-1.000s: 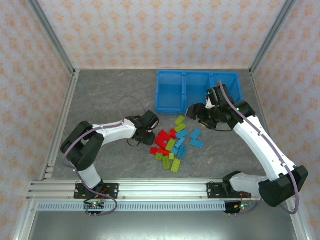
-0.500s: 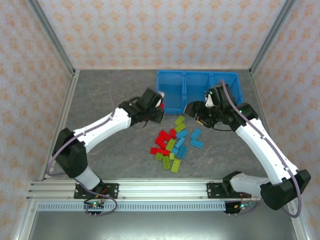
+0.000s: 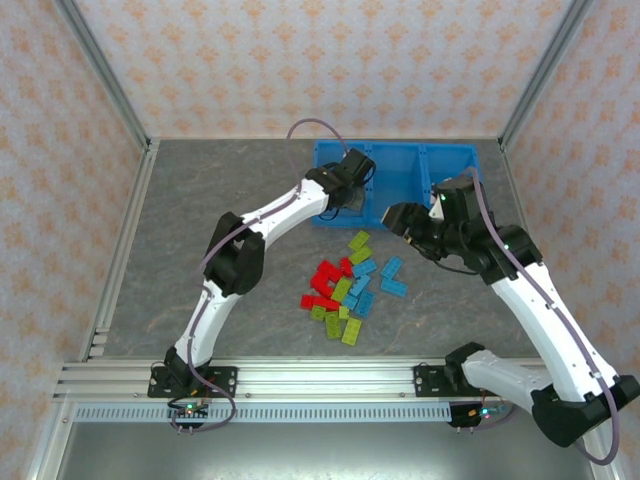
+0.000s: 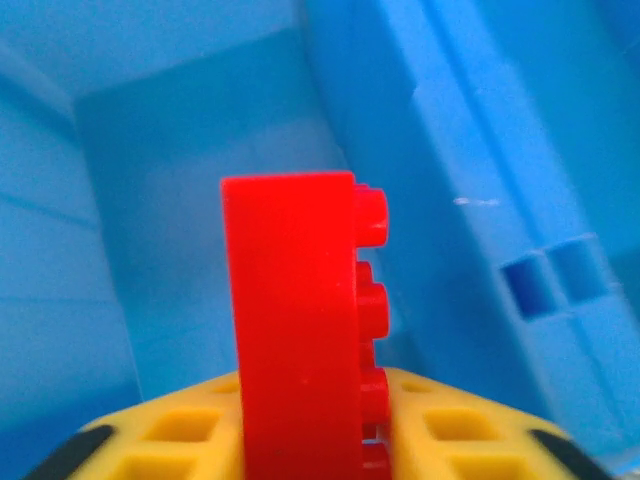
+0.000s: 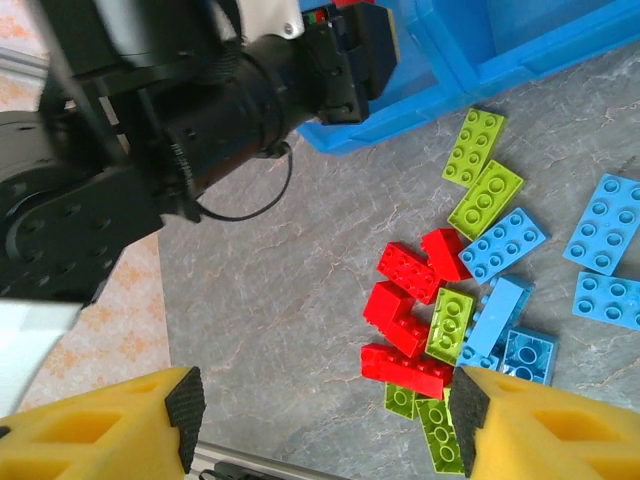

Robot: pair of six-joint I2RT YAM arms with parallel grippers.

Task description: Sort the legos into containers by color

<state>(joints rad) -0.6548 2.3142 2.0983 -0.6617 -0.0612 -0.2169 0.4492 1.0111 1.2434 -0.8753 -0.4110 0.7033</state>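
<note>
Nearest, on the grey table [image 3: 220, 230]: a loose pile of legos [image 3: 348, 288] in red, lime green and light blue, mixed together, many touching.

Just beyond the pile, to its right: right claw [image 5: 325, 425], spread wide and empty, hovering above the table. Seen from its wrist, the pile below and ahead, with red ones near the middle of the gap and green and blue ones off to the right.

Farther back: left arm [image 3: 270, 215] stretched long across the table. Left claw [image 3: 350, 197] dipped into the left bin [image 3: 320, 185], one of three bright blue bins [image 3: 400, 147] joined in a row at the far side. Pinching one red brick [image 4: 295, 330], held on edge between yellow fingers [image 4: 170, 440], studs facing right, blue walls all around. No gap visible between fingers and brick, so judged gripped and not yet dropped. Cannot tell what lies on the bin floor beneath.

Step in hand, as judged: delivering a red brick to the left bin, with release close.

Next for the left claw: spread the fingers, let the brick fall, lift straight up clear of the bin wall, then swing back toward the pile.

Next for the right claw: descend on a brick at the pile's edge, fingers across its narrow sides, without nudging its neighbours.

Most of the sorting yet to do, going by the size of the pile.
</note>
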